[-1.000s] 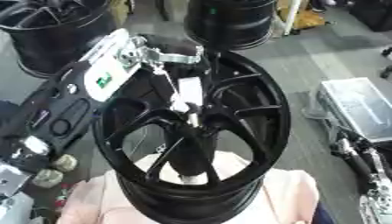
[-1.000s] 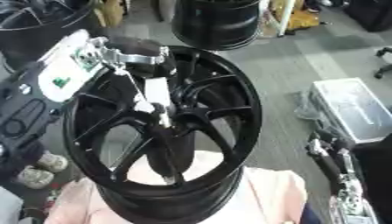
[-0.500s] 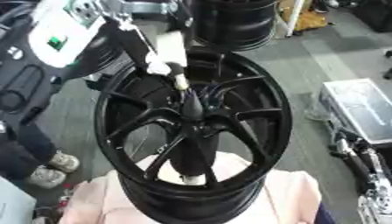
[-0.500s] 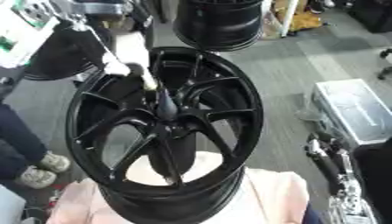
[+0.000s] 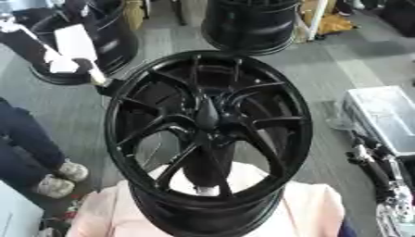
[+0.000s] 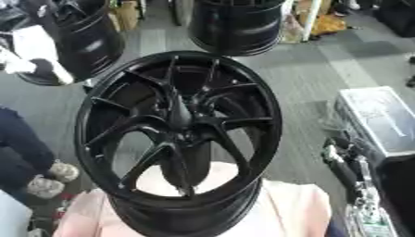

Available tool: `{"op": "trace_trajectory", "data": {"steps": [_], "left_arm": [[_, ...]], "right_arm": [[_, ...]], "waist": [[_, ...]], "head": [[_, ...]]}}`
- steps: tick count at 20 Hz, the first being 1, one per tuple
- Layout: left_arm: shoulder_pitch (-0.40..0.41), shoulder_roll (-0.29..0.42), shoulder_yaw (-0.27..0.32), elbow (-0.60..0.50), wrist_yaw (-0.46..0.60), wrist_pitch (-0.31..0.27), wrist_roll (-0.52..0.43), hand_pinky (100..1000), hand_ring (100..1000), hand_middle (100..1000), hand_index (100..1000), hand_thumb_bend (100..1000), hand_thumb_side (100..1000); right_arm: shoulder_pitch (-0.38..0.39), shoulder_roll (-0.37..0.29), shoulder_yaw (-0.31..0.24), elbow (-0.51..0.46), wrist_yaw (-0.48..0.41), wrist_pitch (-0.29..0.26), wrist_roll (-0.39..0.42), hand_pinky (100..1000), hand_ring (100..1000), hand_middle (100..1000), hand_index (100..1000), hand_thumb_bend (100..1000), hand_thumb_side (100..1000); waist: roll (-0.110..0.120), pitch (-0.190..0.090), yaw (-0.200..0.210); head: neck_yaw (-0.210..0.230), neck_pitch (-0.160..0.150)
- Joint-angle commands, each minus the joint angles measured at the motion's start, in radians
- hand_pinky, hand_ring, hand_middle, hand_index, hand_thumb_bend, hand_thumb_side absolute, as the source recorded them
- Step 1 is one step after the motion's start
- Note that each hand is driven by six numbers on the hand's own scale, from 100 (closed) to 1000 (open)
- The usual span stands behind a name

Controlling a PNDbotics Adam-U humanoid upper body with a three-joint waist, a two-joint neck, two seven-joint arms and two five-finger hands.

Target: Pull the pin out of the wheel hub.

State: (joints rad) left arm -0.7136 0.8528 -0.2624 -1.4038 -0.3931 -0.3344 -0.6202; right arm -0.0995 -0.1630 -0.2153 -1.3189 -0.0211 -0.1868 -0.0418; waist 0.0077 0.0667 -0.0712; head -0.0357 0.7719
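A black multi-spoke wheel hub (image 5: 209, 125) stands tilted in the middle, on a pink cloth (image 5: 312, 210). Its dark centre cone (image 5: 207, 113) shows bare. My left hand (image 5: 79, 64) is up at the left, just outside the hub's rim, blurred by motion. A short pale pin (image 5: 97, 75) sticks down out of it, and my fingers look curled on it. White parts of the arm (image 5: 71, 42) show behind it. My right hand (image 5: 374, 163) hangs low at the right, dark with silver parts, away from the hub.
Two more black wheels stand behind, one at top centre (image 5: 247, 23) and one at top left (image 5: 105, 32). A silver crate (image 5: 382, 111) sits on the grey floor at the right. A person's legs and shoes (image 5: 55, 178) are at the left.
My left hand has drawn up and to the left, from over the hub's centre to beyond its rim, taking the pale pin along. The hub's centre now shows uncovered. The view has shifted a little.
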Motion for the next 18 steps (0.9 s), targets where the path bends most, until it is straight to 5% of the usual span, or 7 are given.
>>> {"op": "trace_trajectory", "data": {"steps": [1, 3, 5, 6, 8, 13, 18], "left_arm": [[0.081, 0.058, 0.081, 0.036, -0.047, 0.049, 0.029, 610, 453, 438, 639, 336, 243], [0.171, 0.052, 0.123, 0.072, -0.080, 0.083, 0.050, 618, 468, 458, 658, 341, 259], [0.248, 0.037, 0.165, 0.105, -0.105, 0.117, 0.071, 651, 529, 523, 710, 415, 374], [0.284, 0.027, 0.188, 0.121, -0.121, 0.134, 0.083, 748, 678, 710, 836, 570, 625], [0.351, -0.002, 0.238, 0.149, -0.174, 0.170, 0.138, 833, 780, 820, 882, 609, 757], [0.486, -0.114, 0.393, 0.178, -0.213, 0.289, 0.354, 852, 784, 809, 856, 521, 798], [0.573, -0.271, 0.550, 0.019, 0.012, 0.340, 0.480, 757, 644, 647, 724, 302, 761]], "right_arm": [[-0.010, -0.018, -0.008, -0.014, 0.001, -0.001, -0.006, 660, 624, 759, 790, 156, 459], [-0.010, -0.017, -0.011, -0.014, 0.000, -0.001, -0.009, 660, 624, 759, 789, 157, 459], [-0.010, -0.017, -0.013, -0.013, -0.001, -0.002, -0.012, 660, 623, 759, 789, 157, 458], [-0.010, -0.016, -0.015, -0.014, -0.002, -0.002, -0.013, 660, 623, 759, 789, 157, 457], [-0.010, -0.015, -0.017, -0.014, -0.003, -0.001, -0.015, 660, 623, 759, 789, 158, 457], [-0.007, -0.011, -0.023, -0.012, -0.007, -0.002, -0.022, 660, 623, 758, 789, 160, 456], [-0.010, -0.003, -0.024, -0.012, -0.013, -0.004, -0.024, 660, 623, 758, 789, 163, 456]], "waist": [[-0.004, -0.007, 0.003], [-0.006, -0.004, 0.007], [-0.008, -0.002, 0.009], [-0.008, -0.001, 0.011], [-0.010, 0.002, 0.012], [-0.016, 0.009, 0.016], [-0.027, 0.017, 0.019]], "head": [[-0.006, -0.002], [-0.010, -0.002], [-0.013, -0.002], [-0.015, -0.002], [-0.019, -0.002], [-0.026, -0.002], [-0.032, -0.002]]}}
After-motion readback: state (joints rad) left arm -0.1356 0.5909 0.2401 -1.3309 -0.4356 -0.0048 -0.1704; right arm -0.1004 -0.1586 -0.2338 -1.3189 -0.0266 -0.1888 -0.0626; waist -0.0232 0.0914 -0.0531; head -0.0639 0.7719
